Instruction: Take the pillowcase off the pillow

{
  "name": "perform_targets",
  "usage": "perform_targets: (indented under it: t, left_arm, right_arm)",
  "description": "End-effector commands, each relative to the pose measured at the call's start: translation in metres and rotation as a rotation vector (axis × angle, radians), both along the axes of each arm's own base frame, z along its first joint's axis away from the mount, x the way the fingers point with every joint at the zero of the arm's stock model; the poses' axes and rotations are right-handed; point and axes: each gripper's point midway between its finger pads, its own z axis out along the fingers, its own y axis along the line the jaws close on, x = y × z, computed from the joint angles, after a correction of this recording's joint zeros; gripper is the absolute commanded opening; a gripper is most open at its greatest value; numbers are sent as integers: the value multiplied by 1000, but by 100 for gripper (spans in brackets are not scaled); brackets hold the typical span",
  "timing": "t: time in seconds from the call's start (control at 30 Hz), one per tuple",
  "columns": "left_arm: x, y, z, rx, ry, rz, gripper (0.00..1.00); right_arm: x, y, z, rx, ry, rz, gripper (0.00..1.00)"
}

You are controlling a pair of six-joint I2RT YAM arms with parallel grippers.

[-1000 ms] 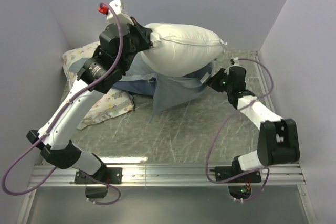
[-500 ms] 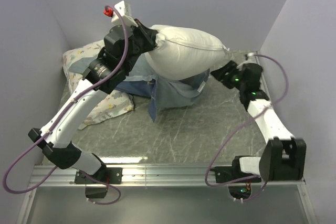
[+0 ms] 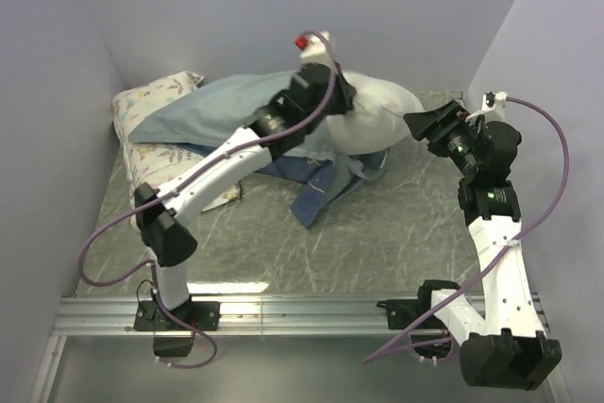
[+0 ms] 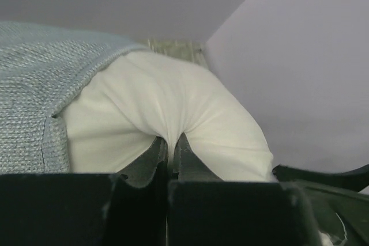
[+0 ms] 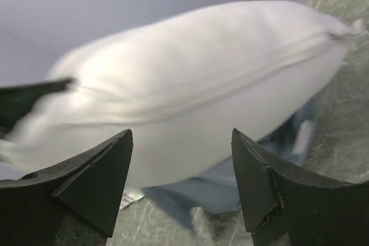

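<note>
Pinching a fold of the white pillow (image 4: 190, 108) tight in my left claw (image 4: 170, 142), I hold it lifted over the far edge of the table (image 3: 377, 228). My right claw (image 5: 181, 136) stands wide and empty just beside its bare right end, near the far right corner. The pillowcase (image 3: 212, 110) covers the pillow's left end, hangs under my left arm (image 3: 217, 162) and trails onto the table.

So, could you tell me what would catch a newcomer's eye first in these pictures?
First, the plump white pillow at the back of the table, a fold of it pinched in the shut left gripper. The pillowcase, pale side out, covers its left end and trails left toward a floral pillow in the far left corner. The right gripper gapes open just right of the pillow, holding nothing.
</note>
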Motion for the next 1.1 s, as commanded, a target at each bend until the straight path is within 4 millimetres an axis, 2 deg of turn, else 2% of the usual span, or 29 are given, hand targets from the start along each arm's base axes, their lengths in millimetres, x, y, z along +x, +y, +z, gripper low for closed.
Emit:
perform_targets:
  t: [0.0, 0.03, 0.1, 0.13, 0.2, 0.23, 0.27, 0.3, 0.33, 0.37, 0.4, 0.43, 0.47, 0.5, 0.53, 0.57, 0.67, 0.73, 0.77, 0.8, 0.83, 0.87, 0.9, 0.97, 1.03, 1.07]
  left_arm:
    - [-19, -32, 11, -46, -56, -89, 0]
    - [-23, -43, -17, -28, -14, -133, 2]
    - [-32, -58, -48, -2, 40, -188, 5]
    - [-39, -65, -71, 20, 74, -231, 13]
    - [-50, -70, -87, 49, 95, -260, 28]
    - [-53, -67, -101, 75, 114, -260, 45]
    - [-55, -63, -102, 82, 114, -247, 54]
    - [-58, -55, -87, 63, 91, -238, 62]
    - [-60, -48, -93, 79, 95, -227, 73]
    - [-60, -39, -87, 80, 82, -201, 76]
    - [-64, -29, -69, 66, 59, -188, 78]
    - [-66, -23, -64, 71, 51, -180, 81]
    - [-68, -11, -47, 53, 28, -152, 82]
    - [-70, -3, -46, 69, 37, -132, 82]
    - [-71, 4, -42, 75, 30, -115, 83]
    - [-73, 16, -29, 66, 15, -87, 83]
    - [-73, 44, -25, 88, 15, -16, 84]
    - [-66, 62, -31, 133, 34, 44, 85]
    - [-54, 78, -32, 146, 45, 84, 86]
    - [-49, 84, -33, 161, 50, 74, 86]
    - [-43, 96, -43, 206, 81, 82, 87]
    - [-23, 114, -53, 239, 108, 117, 87]
    - [-19, 117, -54, 263, 113, 73, 88]
    - [0, 130, -68, 298, 149, 63, 88]
    - [7, 125, -68, 328, 128, -1, 88]
    - [17, 123, -79, 355, 142, -12, 88]
  right_arm:
    - [-11, 0, 12, -13, -22, -9, 77]
    - [-11, -1, 8, -17, -14, -14, 77]
    - [-11, -1, 1, -29, -3, -12, 78]
    - [-11, -1, -7, -34, 12, -12, 78]
    - [-11, -1, -21, -65, 39, -13, 79]
    - [-11, -2, -31, -77, 61, -16, 79]
    - [-10, -4, -37, -103, 65, -29, 79]
    - [-11, -3, -42, -117, 74, -24, 80]
    - [-11, -2, -50, -130, 89, -20, 80]
    - [-10, 0, -54, -145, 97, -13, 81]
    - [-7, 3, -63, -180, 122, -9, 81]
    - [-8, 10, -65, -202, 135, 11, 81]
    - [-7, 15, -68, -234, 141, 20, 82]
    - [-4, 14, -74, -260, 162, -3, 82]
    - [-6, 30, -73, -281, 155, 30, 82]
    - [-6, 33, -72, -293, 149, 31, 83]
    - [-7, 46, -73, -327, 145, 47, 84]
    - [-5, 51, -70, -354, 149, 43, 85]
    - [-3, 52, -70, -378, 151, 41, 85]
    - [-4, 54, -70, -397, 154, 38, 85]
    - [-1, 52, -59, -415, 137, 12, 86]
    - [1, 61, -62, -451, 147, 38, 87]
    - [2, 63, -55, -471, 155, 42, 87]
    - [4, 70, -64, -528, 190, 54, 91]
    - [0, 73, -74, -549, 216, 61, 91]
    - [-1, 75, -80, -551, 228, 68, 91]
